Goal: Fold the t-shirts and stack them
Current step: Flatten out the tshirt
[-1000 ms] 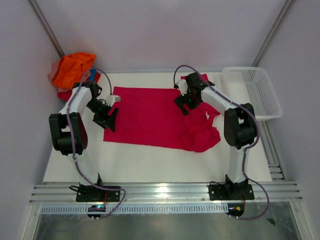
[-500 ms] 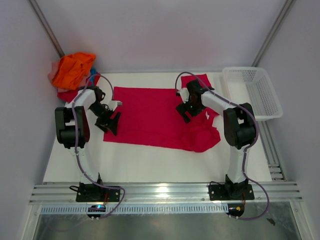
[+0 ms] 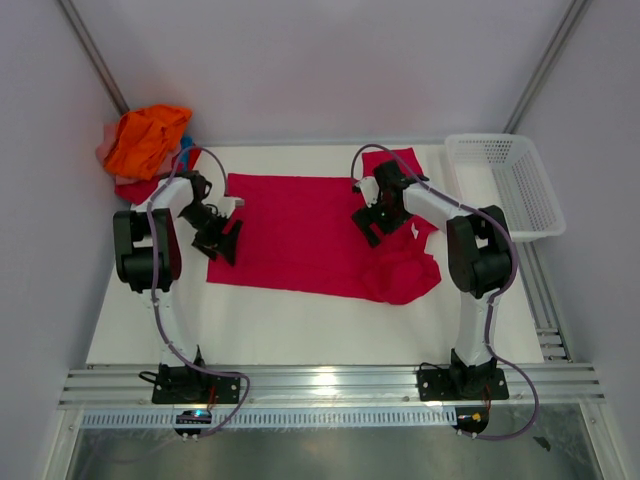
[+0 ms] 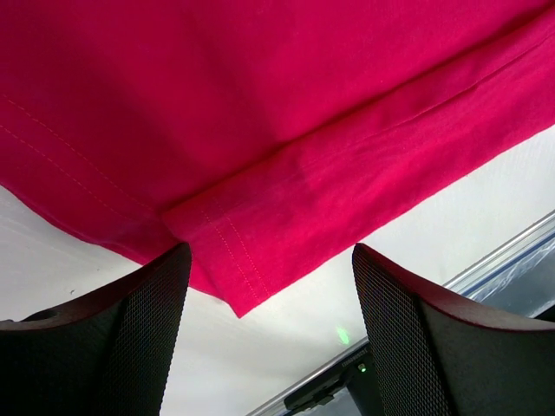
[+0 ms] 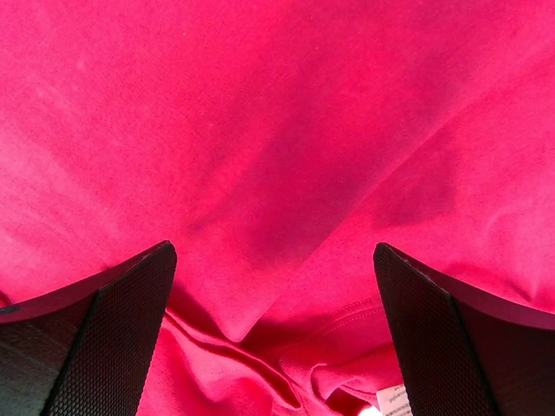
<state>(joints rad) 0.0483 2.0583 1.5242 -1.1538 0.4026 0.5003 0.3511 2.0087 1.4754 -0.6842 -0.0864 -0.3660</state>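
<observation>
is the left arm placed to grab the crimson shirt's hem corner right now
Probably yes: the left fingers stand open right at the hem corner of the crimson t-shirt, nothing between, bare table beside it.

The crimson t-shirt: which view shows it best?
The top view: the whole crimson t-shirt lies spread, bunched at its right end. The left wrist view shows only a hemmed corner; the right wrist, only wrinkled cloth.

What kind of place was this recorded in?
Probably a lab robot cell: a white table enclosed by plain panels, left arm and right arm bolted to a metal rail, a t-shirt spread out.
</observation>
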